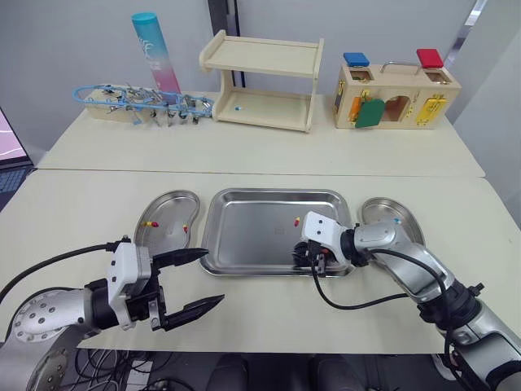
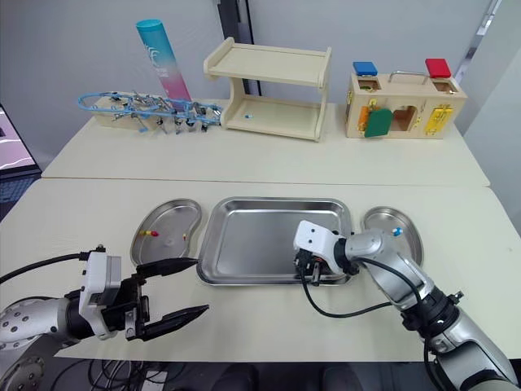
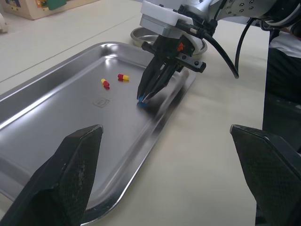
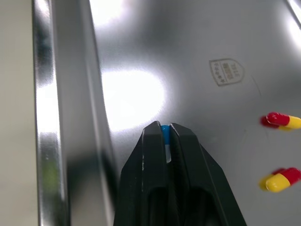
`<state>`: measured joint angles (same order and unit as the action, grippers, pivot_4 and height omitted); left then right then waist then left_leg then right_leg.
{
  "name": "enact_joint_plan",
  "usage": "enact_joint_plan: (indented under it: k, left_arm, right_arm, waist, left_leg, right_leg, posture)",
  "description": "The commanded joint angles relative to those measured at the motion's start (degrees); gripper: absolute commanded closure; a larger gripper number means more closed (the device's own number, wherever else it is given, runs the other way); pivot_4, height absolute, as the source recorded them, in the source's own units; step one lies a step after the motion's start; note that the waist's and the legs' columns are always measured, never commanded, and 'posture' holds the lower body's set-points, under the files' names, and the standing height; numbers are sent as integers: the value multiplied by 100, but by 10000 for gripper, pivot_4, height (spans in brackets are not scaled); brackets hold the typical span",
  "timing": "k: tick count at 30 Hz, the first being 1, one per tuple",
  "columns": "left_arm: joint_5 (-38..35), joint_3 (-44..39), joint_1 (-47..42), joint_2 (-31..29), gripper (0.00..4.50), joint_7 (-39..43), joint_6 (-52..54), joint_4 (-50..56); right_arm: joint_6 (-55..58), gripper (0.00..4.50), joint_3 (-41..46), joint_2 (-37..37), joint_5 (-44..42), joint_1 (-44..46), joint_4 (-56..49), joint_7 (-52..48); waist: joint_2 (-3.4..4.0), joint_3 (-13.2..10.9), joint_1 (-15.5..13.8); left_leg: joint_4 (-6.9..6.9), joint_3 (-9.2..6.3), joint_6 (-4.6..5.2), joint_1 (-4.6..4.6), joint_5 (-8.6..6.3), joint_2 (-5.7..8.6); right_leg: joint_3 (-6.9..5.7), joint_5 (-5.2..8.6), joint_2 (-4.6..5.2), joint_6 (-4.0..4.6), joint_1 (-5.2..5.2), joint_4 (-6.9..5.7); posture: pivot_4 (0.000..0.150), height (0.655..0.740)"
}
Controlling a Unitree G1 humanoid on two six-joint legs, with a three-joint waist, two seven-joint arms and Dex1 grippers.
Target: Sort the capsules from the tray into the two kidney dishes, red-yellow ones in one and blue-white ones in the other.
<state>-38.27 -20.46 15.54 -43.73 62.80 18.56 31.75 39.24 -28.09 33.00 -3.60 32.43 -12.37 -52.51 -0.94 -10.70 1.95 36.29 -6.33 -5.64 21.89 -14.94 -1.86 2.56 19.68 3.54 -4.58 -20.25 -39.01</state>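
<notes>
Near the tray's [image 1: 244, 236] right front corner, the right gripper [image 3: 141, 97] points down, pinched almost closed on a blue-white capsule [image 4: 165, 132], likely ready to lift it to the right dish [image 1: 381, 212]. The capsule is small and glossy, its blue end poking past the tips. The left gripper [image 1: 210, 277] hangs wide open and empty beside the left dish [image 1: 167, 208].

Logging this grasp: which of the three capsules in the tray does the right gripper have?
The blue-white capsule, pinched at the tip of the right gripper. The two red-yellow capsules lie loose on the tray, untouched.
</notes>
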Motion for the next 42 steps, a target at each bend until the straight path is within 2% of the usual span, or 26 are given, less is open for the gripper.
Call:
enact_joint_plan:
  k: [1, 8, 11, 14, 19, 25, 26, 28, 35, 38, 42]
  left_arm:
    - [-296, 52, -139, -34, 0, -78, 92, 364]
    - [-713, 482, -742, 64, 0, -391, 403, 735]
    - [-847, 681, -1141, 192, 0, -610, 494, 709]
    - [-910, 830, -1346, 267, 0, -665, 539, 706]
    - [-894, 1025, -1544, 331, 0, -652, 503, 646]
    - [-882, 1078, -1621, 356, 0, -648, 481, 623]
    - [-879, 1068, -1596, 347, 0, -662, 488, 634]
    - [-855, 1046, -1533, 332, 0, -694, 494, 662]
    - [-842, 1049, -1481, 380, 0, -777, 423, 716]
    - [-824, 885, -1308, 319, 0, -779, 386, 699]
    - [-686, 267, -951, 209, 0, -1098, 454, 358]
  right_arm:
    - [53, 44729, 453, 158, -215, 129, -554, -130]
    - [872, 44729, 1821, 988, -787, -344, -1573, -79]
    - [1276, 44729, 2727, 1394, -1025, -801, -1719, 2]
    - [1281, 44729, 3231, 1725, -976, -1288, -1618, 162]
    - [1087, 44729, 3506, 1959, -782, -1912, -1204, 494]
    - [1114, 44729, 3520, 1839, -893, -2028, -1086, 751]
    - [1138, 38776, 3591, 1764, -900, -2016, -1058, 868]
    - [1099, 34257, 3672, 1753, -913, -2015, -1029, 947]
    - [1007, 12330, 3817, 1915, -1013, -2024, -1007, 887]
    - [680, 912, 3913, 2002, -1000, -2096, -961, 811]
    - [-70, 327, 4115, 2118, -1009, -2348, -848, 553]
  waist:
    - [0, 0, -2]
    - [0, -1, -35]
    - [0, -1, -30]
    - [0, -1, -29]
    - [0, -1, 11]
    - [0, -1, 7]
    - [0, -1, 1]
    - [0, -1, -7]
    - [0, -1, -12]
    - [0, -1, -9]
    - [0, -1, -15]
  left_leg:
    - [0, 0, 0, 1, 0, 0]
    - [0, -5, 0, 6, 0, 0]
    - [0, -2, 0, 5, 0, 1]
    - [0, 0, 0, 7, 0, 1]
    - [0, 5, 1, 2, 0, 1]
    - [0, 6, 1, 1, 0, 1]
    - [0, 6, 1, 4, 0, 1]
    - [0, 5, 1, 4, 0, 1]
    - [0, 6, 1, 4, 0, 1]
    - [0, 6, 1, 3, 0, 1]
    - [0, 6, 1, 4, 0, 1]
  right_leg:
    - [0, 0, 0, 0, -1, 0]
    - [-7, 0, 1, 0, 1, 2]
    - [-4, 0, 1, 0, 3, 3]
    - [-3, 0, 1, 0, 2, 4]
    - [4, 0, 0, 0, 2, 3]
    - [6, 0, 0, 0, 3, 2]
    - [5, 0, 0, 0, 2, 3]
    - [4, 0, 0, 0, 3, 4]
    - [4, 0, 0, 0, 3, 5]
    - [5, 0, 0, 0, 3, 4]
    - [4, 0, 0, 0, 2, 5]
  posture:
    - [1500, 7400]
    - [1500, 7400]
    - [1500, 7400]
    - [1500, 7400]
    - [1500, 7400]
    - [1500, 7400]
    - [1500, 7400]
    - [1500, 7400]
    - [1500, 7400]
    - [1500, 7400]
    - [1500, 7400]
